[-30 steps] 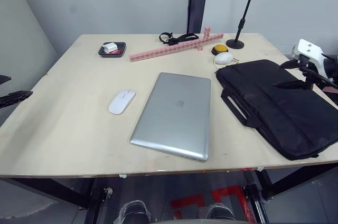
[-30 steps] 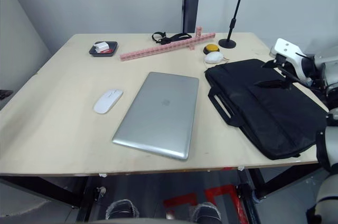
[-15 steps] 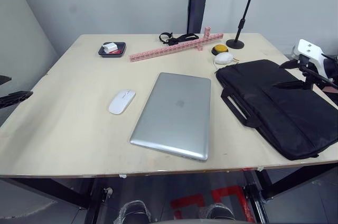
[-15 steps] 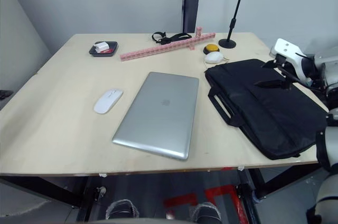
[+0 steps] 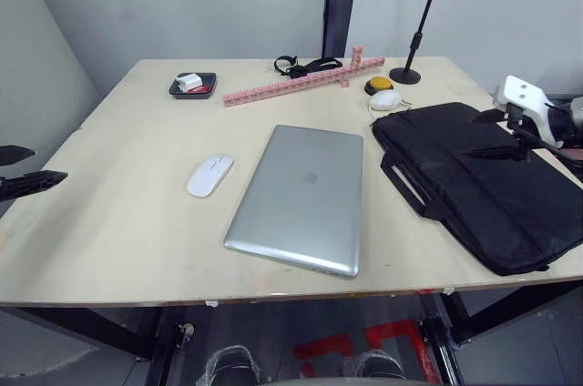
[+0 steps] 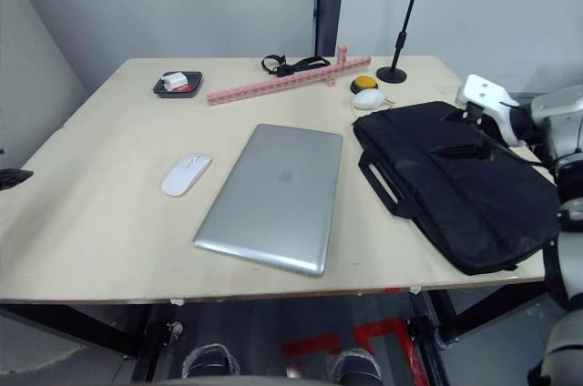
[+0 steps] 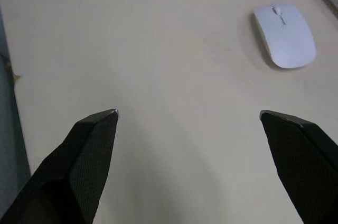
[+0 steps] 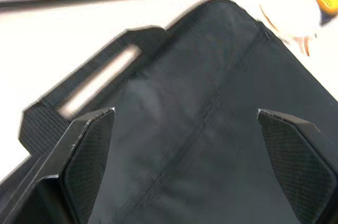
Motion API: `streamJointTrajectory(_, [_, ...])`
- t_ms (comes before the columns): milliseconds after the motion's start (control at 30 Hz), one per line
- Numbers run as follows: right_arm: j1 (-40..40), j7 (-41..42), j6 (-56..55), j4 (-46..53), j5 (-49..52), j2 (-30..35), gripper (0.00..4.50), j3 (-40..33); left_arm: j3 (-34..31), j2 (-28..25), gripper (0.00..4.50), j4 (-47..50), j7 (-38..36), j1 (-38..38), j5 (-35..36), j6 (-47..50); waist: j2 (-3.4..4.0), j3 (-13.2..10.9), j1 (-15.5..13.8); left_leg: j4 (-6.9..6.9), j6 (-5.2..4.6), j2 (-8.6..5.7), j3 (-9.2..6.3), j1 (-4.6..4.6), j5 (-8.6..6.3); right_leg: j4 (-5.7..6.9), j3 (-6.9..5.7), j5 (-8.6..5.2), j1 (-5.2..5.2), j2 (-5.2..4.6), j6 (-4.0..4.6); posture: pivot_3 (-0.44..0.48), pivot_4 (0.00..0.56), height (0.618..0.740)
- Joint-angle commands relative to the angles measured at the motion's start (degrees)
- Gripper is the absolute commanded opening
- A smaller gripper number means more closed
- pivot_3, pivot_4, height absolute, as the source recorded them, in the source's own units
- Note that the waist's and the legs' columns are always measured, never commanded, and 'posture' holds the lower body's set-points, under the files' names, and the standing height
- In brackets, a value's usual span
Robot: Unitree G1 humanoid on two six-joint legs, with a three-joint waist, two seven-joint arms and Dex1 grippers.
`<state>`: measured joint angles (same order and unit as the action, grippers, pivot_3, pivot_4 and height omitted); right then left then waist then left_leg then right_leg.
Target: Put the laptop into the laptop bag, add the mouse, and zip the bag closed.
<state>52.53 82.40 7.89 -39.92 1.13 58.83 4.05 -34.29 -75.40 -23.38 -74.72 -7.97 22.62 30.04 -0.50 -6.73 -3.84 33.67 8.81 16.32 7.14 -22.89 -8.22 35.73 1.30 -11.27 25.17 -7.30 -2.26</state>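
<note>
The silver-grey laptop [image 5: 301, 195] lies shut in the middle of the table. To its left rests the flat white mouse [image 5: 210, 174], which the left wrist view also shows ahead of my fingers as the mouse [image 7: 285, 35]. The black laptop bag [image 5: 474, 181] lies flat to the laptop's right, handles toward the laptop. My right gripper [image 5: 478, 136] hovers open over the bag's far right part, and the black fabric [image 8: 211, 145] spreads between its fingers. My left gripper [image 5: 47, 164] is open at the table's left edge, empty, well short of the mouse.
At the back stand a small black tray [image 5: 194, 86] with small items, a pink block strip [image 5: 305, 79], a black strap [image 5: 305, 65], a yellow button [image 5: 379, 86], a white egg-shaped lump [image 5: 386, 100] and a black stand [image 5: 421, 22]. The bag lies near the table's right front corner.
My right gripper has shifted a little left, further over the bag. My left gripper has come in and down toward the table's left edge. Laptop, mouse and bag have not moved.
</note>
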Motion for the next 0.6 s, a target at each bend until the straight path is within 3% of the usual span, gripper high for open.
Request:
streamJointTrajectory(33, [-2.0,0.2,7.2,12.9,6.5,-2.1,4.25,-3.3,-3.2,-1.3,4.5,4.6,-1.9,1.0,3.0,5.7,0.0,0.0,0.0,0.0,0.0,0.0,0.0,0.0,0.0,0.0,0.01,0.0,0.01,0.0,0.0,0.0,0.15,0.74])
streamJointTrajectory(233, [-5.7,-3.5,26.4,38.9,19.8,-8.5,2.29,-5.0,-2.1,0.3,4.5,10.5,-1.7,-0.8,9.0,15.8,0.02,0.0,-0.5,-0.05,0.0,0.0,0.02,0.09,0.0,0.08,0.04,0.0,0.02,0.01,0.0,0.0,0.15,0.74])
streamJointTrajectory(433, [-7.4,-9.2,36.1,51.7,27.5,-12.4,0.25,-4.3,2.1,4.4,4.5,16.5,0.5,-2.8,13.6,21.6,0.03,0.0,-2.0,-0.11,0.05,0.0,0.02,0.15,-0.01,0.04,0.02,0.0,-0.05,0.01,0.0,0.0,0.15,0.74])
streamJointTrajectory(467, [-7.9,-9.8,36.4,52.9,27.6,-12.5,0.02,-3.7,2.9,5.2,4.5,17.2,1.2,-3.9,14.7,23.0,0.03,0.0,-2.3,-0.11,0.06,0.0,0.01,0.15,-0.02,0.03,0.02,0.0,-0.06,0.01,0.0,0.0,0.15,0.74])
streamJointTrajectory(600, [-10.7,-11.9,36.6,55.8,27.3,-12.1,0.02,-2.1,6.0,8.6,4.5,19.9,3.8,-7.8,19.2,29.7,0.02,0.0,-2.2,-0.07,0.1,-0.01,0.0,0.16,-0.01,0.06,0.03,0.0,-0.09,0.01,0.0,0.0,0.15,0.74])
